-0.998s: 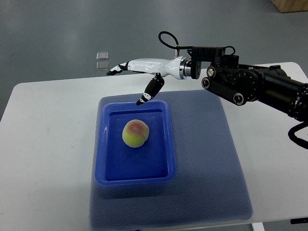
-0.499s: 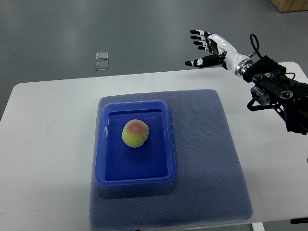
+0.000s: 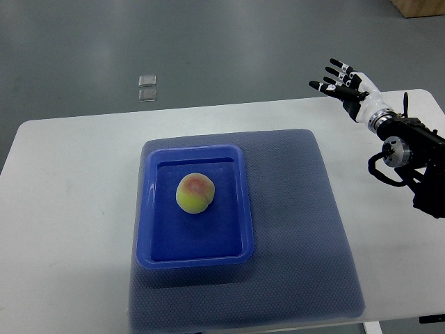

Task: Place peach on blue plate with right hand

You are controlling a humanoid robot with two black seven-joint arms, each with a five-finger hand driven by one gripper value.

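Peach point(image 3: 196, 193) sits in the blue plate point(image 3: 195, 206), a bit toward 11 o'clock of the plate's center, not touching any wall as far as we can see. Plate rests on a blue-grey mesh mat point(image 3: 299, 223) on the white table point(image 3: 76, 209). We see the right hand point(image 3: 345, 87) at 2 o'clock of the plate, well apart from it, over the table's far right corner; fingers point(image 3: 336, 66) are spread wide and it holds nothing. Its arm point(image 3: 414, 149) enters from the right edge and is cut off there, so we can't see past the forearm. Left hand doesn't show. The mat's near edge runs close to the bottom of the frame, and the table's near edge is mostly cut off. Plenty of bare table at 9 o'clock of the plate and bare mat at 3 o'clock. Two small clear squares point(image 3: 147, 88) lie on the floor beyond the table at 12 o'clock; we can't make out what they are. A brown corner point(image 3: 420, 7) at top right is cut off. No readable writing anywhere.
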